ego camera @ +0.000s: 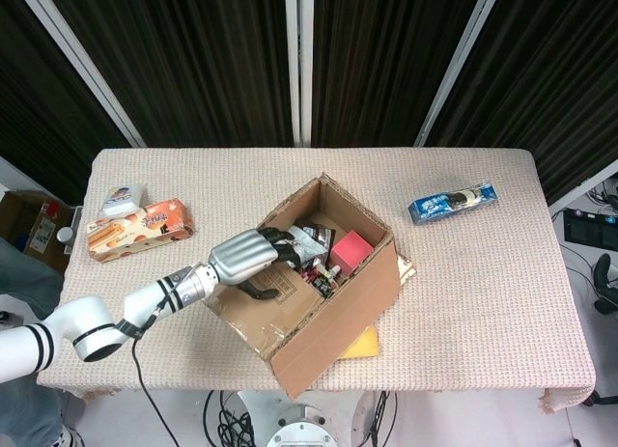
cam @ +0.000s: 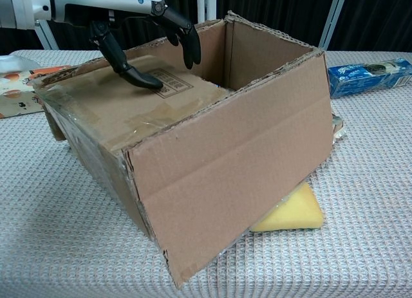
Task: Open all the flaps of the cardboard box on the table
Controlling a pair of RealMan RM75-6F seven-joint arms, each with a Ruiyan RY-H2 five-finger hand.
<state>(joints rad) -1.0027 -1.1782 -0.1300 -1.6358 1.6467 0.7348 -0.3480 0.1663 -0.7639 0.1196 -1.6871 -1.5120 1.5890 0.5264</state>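
A cardboard box [ego camera: 323, 278] sits mid-table, with a yellow sponge [cam: 290, 211] partly under its near open flap. The left hand [ego camera: 253, 254] reaches over the one flap [cam: 122, 98] still folded inward, thumb touching it, fingers spread, grasping nothing. Pressing there could push the flap down onto the contents. Beige woven tablecloth [ego camera: 483, 293]; black curtains behind. The right hand is unseen.

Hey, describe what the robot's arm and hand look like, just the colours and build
Only the left arm shows: white rounded segments with black joint bands and a black-ringed silver wrist. The left hand has a silver metallic back and black fingers. A black cable hangs below the forearm. The right arm isn't visible.
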